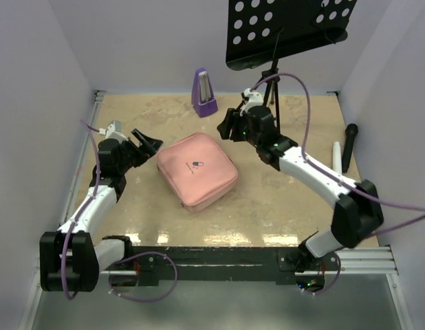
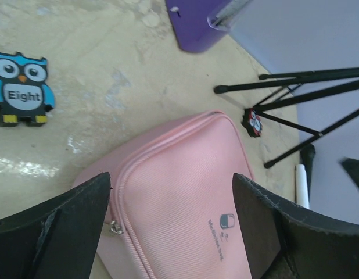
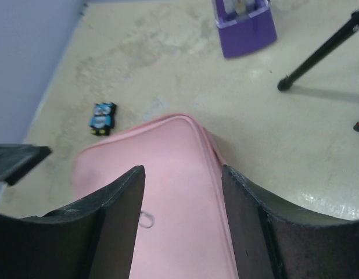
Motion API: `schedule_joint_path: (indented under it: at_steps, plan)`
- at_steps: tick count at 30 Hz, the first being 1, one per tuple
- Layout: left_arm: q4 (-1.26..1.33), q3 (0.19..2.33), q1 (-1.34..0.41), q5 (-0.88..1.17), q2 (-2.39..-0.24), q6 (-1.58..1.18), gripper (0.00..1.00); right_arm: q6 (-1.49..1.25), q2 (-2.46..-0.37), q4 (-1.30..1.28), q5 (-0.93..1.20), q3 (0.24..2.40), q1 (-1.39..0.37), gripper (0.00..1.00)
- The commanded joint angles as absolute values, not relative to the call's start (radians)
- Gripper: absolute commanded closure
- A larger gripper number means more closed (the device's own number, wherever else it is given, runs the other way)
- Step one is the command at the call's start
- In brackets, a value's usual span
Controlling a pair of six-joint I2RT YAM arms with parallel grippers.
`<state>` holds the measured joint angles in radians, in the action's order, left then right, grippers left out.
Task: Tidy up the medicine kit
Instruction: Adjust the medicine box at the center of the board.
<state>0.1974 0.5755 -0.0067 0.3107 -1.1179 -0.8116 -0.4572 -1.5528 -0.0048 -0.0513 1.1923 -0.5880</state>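
Beige tabletop (image 1: 281, 206): pink medicine kit (image 1: 197, 170), pill logo (image 2: 226, 221); owl (image 2: 21, 88) reads "Eight".

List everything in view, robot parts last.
medicine kit: one, pink, closed, table centre
metronome: one, purple, back of table
music stand: one, black, back right
owl figure: one, blue, beside the kit
small figure: one, red and black, by the stand's legs
pen: one, white, right edge
microphone: one, black, beside the pen
table: one, beige
left pincer: one, black, open, left of the kit
right pincer: one, black, open, by the kit's far corner
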Motion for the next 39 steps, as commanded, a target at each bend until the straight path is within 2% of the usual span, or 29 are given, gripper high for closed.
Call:
schedule_joint_path:
  at_steps: [1,5,8,10,11,19,23,39]
  plan:
    - [0.198,0.643,0.000,0.178,-1.137,-0.744,0.10,-0.442,-1.373,-0.067,-0.120,1.099,-0.659,0.42]
    - [0.210,0.704,0.000,0.256,-1.219,-0.735,0.10,-0.535,-1.211,-0.087,-0.135,0.910,-0.715,0.58]
    - [0.212,0.733,0.000,0.272,-1.278,-0.759,0.12,-0.610,-1.103,-0.080,-0.126,0.787,-0.730,0.79]
    - [0.232,0.736,0.000,0.272,-1.301,-0.781,0.13,-0.644,-1.043,-0.112,-0.143,0.746,-0.744,0.97]
    - [0.236,0.738,0.000,0.264,-1.311,-0.790,0.14,-0.652,-1.025,-0.126,-0.146,0.730,-0.747,1.00]
    - [0.213,0.772,-0.011,0.258,-1.431,-0.807,0.30,-0.641,-1.054,-0.169,-0.086,0.664,-0.765,1.00]
    - [0.123,0.790,-0.064,0.258,-1.433,-0.749,0.31,-0.627,-1.172,-0.131,-0.023,0.660,-0.765,1.00]
    - [0.210,0.565,-0.110,0.442,-1.364,-0.775,0.43,-0.609,-1.364,-0.006,-0.040,0.730,-0.723,1.00]
